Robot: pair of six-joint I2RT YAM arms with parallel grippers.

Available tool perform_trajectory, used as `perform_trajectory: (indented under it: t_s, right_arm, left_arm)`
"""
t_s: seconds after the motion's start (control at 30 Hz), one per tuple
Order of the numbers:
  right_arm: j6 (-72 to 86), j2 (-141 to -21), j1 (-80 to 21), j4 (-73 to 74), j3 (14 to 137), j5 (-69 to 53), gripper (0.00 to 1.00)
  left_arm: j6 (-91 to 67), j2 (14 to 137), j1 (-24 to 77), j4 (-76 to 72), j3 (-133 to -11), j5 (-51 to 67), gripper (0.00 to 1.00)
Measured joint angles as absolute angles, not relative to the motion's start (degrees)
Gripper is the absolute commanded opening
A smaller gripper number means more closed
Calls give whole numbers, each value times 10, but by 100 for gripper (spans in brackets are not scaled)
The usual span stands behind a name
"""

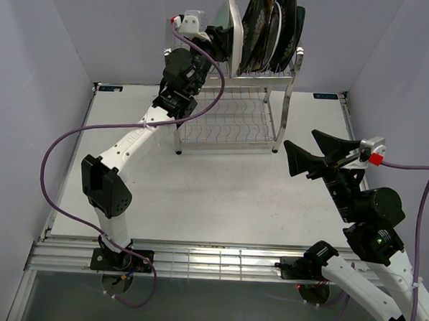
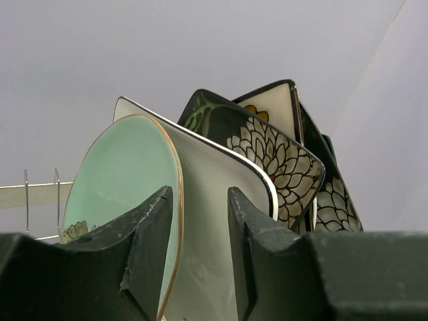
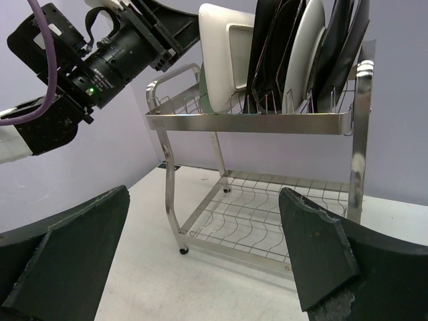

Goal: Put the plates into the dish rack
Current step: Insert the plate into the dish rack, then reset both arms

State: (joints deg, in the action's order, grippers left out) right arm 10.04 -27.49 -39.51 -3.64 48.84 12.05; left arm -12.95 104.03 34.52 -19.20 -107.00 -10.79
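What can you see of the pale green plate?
The pale green plate is round and glossy, ceramic-looking, with a thin gold-brown rim and a small flower print. It stands on edge at the left end of the dish rack's top tier, beside the white rectangular plate, its rim between the left tool's parted fingers.

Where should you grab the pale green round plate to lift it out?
Pinch its upper rim from above: the pale green round plate stands on edge in the steel wire dish rack, with the white rectangular plate close beside it.
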Motion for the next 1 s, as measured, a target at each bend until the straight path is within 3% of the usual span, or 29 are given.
perform_trajectory:
  t_s: [0.2, 0.43, 0.53, 0.8, 1.0]
  right_arm:
    - [100, -275, -395, -37, 488, 120, 98]
    - [100, -275, -395, -44, 488, 120, 98]
    - [101, -275, -395, -45, 488, 120, 98]
    - [101, -287, -395, -45, 488, 116, 98]
    - [105, -304, -395, -45, 488, 119, 98]
  left_arm:
    - [-131, 1032, 345, -198, -1070, -112, 51]
    - [-136, 994, 347, -197, -1036, -134, 61]
    - [-136, 945, 347, -197, -988, -149, 62]
    - [-154, 756, 347, -215, -817, -182, 85]
    - [-185, 597, 347, -229, -647, -187, 96]
